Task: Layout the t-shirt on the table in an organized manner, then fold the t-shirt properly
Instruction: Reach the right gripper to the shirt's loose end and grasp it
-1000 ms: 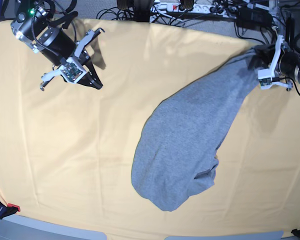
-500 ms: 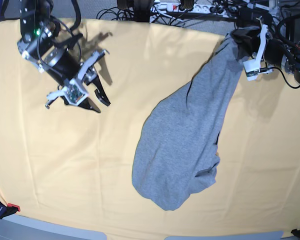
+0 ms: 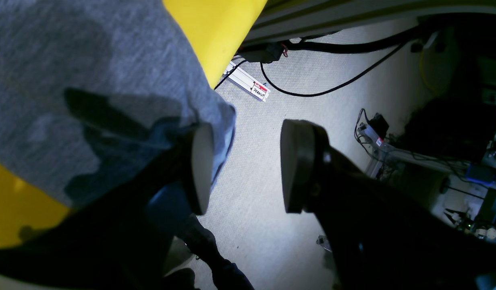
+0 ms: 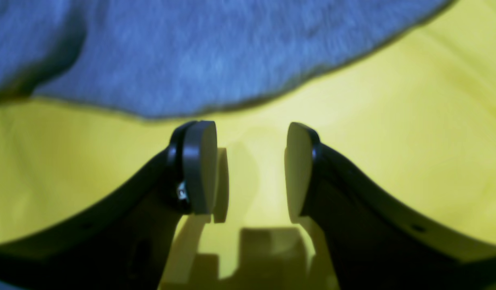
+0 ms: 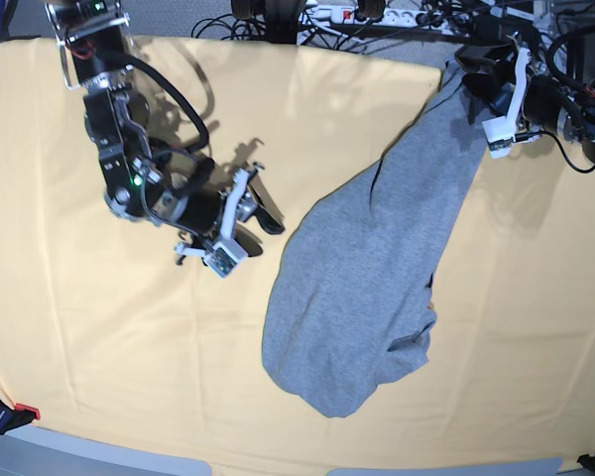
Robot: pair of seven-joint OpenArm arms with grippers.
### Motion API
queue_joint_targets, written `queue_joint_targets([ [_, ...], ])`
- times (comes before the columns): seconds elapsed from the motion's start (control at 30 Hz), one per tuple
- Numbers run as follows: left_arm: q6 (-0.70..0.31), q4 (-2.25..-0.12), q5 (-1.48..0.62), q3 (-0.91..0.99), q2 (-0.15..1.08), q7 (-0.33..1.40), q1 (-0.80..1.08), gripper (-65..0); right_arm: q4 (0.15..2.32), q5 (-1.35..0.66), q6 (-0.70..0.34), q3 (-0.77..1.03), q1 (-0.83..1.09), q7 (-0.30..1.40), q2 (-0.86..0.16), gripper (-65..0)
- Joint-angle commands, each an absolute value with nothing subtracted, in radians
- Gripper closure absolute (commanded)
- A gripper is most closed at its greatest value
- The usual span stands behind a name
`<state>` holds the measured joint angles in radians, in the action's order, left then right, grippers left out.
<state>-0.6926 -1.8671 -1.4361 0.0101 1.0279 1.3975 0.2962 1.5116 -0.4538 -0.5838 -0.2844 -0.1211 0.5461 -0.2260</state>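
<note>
while both grippers gape, left gripper (image 3: 241, 167) brushes t-shirt (image 5: 362, 278) edge, right gripper (image 4: 252, 171) empty over table (image 5: 129, 337)

— Setting?
— Robotics lab bench. Broad table (image 5: 129, 347) under pale yellow-orange cloth, two black robot arms mounted at its far corners.
— Supporting evidence?
— Power strip (image 5: 362, 14) and tangled black cables (image 5: 268, 25) behind; grey carpet floor (image 3: 256, 169), labelled aluminium rail (image 3: 250, 83), more electronics.

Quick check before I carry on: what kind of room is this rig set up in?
Most likely a robotics lab or workshop. The table is draped in yellow cloth, power strips and tangled cables run along its far edge, and grey carpet with more wiring shows below.
</note>
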Motion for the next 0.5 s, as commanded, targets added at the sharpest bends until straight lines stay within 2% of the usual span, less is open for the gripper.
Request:
queue_joint_targets([
  [0.0, -0.698, -1.876, -1.457, 0.023, 1.038, 1.396, 0.29, -28.9, 1.502, -0.475, -0.587, -0.282, -0.162, 0.52, -0.209, -30.7],
  [0.13, -0.698, -1.876, -1.457, 0.023, 0.991, 1.396, 0.291, -28.9, 1.415, -0.471, -0.578, -0.282, -0.245, 0.521, -0.146, -36.1],
  [0.3, -0.698, -1.876, -1.457, 0.023, 0.949, 1.396, 0.29, -28.8, 1.314, -0.463, -0.556, -0.282, -0.31, 0.539, -0.096, -36.3],
  [0.47, -0.698, -1.876, -1.457, 0.023, 0.945, 1.396, 0.29, -28.8, 1.114, -0.418, -0.511, -0.282, -0.37, 0.534, -0.048, -35.7],
])
